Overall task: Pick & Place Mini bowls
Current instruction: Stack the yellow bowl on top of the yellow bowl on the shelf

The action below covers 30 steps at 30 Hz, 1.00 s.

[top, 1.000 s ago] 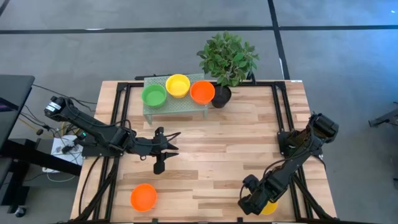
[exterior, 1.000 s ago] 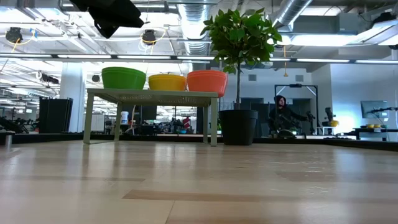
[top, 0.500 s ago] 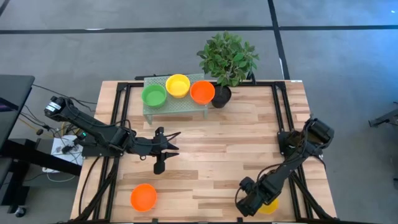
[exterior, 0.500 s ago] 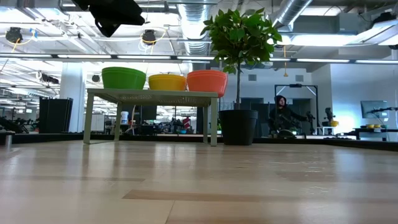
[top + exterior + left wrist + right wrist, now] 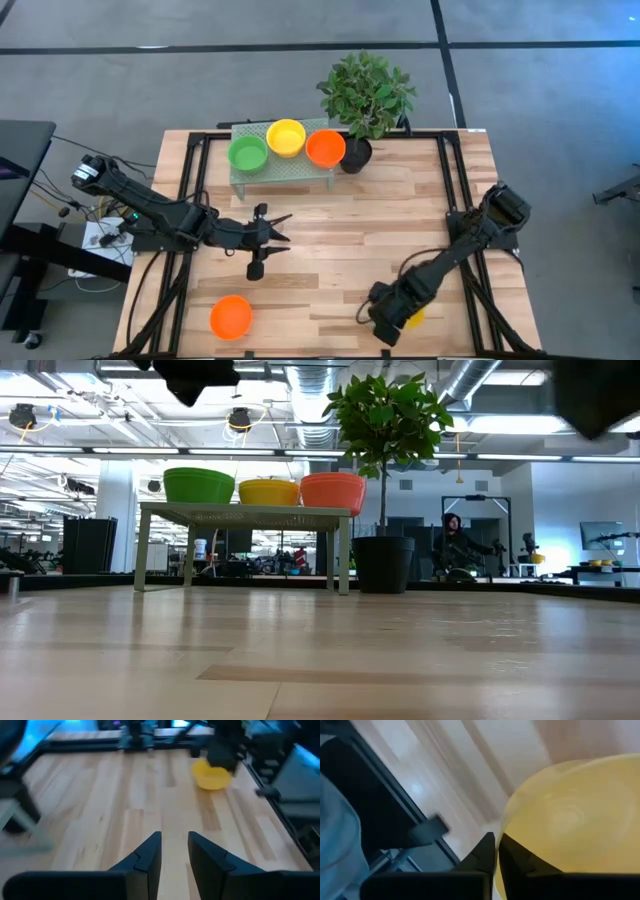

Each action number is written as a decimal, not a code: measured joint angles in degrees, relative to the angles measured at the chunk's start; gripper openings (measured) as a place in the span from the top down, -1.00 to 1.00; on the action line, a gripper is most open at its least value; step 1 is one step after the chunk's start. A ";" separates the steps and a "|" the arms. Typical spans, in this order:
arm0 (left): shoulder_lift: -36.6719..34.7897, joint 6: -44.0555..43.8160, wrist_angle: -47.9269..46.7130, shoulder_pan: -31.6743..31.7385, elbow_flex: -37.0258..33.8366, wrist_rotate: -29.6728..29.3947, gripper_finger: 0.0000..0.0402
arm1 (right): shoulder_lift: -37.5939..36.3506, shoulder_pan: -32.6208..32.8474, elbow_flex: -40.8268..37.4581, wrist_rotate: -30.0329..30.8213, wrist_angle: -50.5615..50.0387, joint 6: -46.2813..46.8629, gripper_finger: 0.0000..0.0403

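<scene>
In the high view, the right end effector [image 5: 385,325] sits at the lower right of the pale wooden slatted desk [image 5: 390,215], clamped on the rim of a small round yellow plastic bowl [image 5: 411,318] whose edge shows just beside the dark wrist. The right wrist view confirms the hold: the two dark fingers [image 5: 485,854] are pinched together over the yellow bowl's [image 5: 570,820] rim, with the bowl filling the right half of that frame. The left end effector [image 5: 266,240] hangs over the left middle of the desk with its fingers spread apart and nothing between them; in the left wrist view the fingers [image 5: 150,852] stand slightly apart over bare wood, and the yellow bowl [image 5: 212,775] appears far off in the upper right of the frame. A red-orange round plastic bowl [image 5: 231,316] lies alone at the lower left of the desk. At the top centre, a small pale green slatted stand [image 5: 285,168] carries three bowls in a row: a green one [image 5: 247,154], a yellow one [image 5: 286,137] and a red-orange one [image 5: 325,148]. Just to the right of the stand is a black pot with a leafy green plant [image 5: 366,95].
</scene>
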 joint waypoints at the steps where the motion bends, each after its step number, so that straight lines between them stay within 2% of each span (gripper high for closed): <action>1: 0.32 2.14 0.39 0.00 0.00 1.14 0.52 | 0.00 -1.17 0.63 0.03 -0.37 -2.91 0.94; 5: 3.48 7.72 3.38 0.00 0.00 7.39 0.52 | 0.00 -6.57 2.59 0.21 -0.37 -14.55 0.98; 8: 7.46 8.51 4.49 -0.04 0.00 10.91 0.52 | 0.02 -11.07 3.65 0.38 -0.29 -23.13 0.98; 15: 15.82 11.79 11.47 1.07 0.00 12.44 0.52 | 0.15 -19.18 5.78 0.14 0.97 -38.82 0.99; 21: 20.12 14.25 19.36 5.74 0.00 19.24 0.51 | 0.68 -21.91 7.32 0.16 2.12 -46.62 0.99; 30: 25.37 15.40 20.75 12.57 4.24 25.90 0.51 | 0.66 -22.99 9.27 0.58 2.42 -56.97 0.99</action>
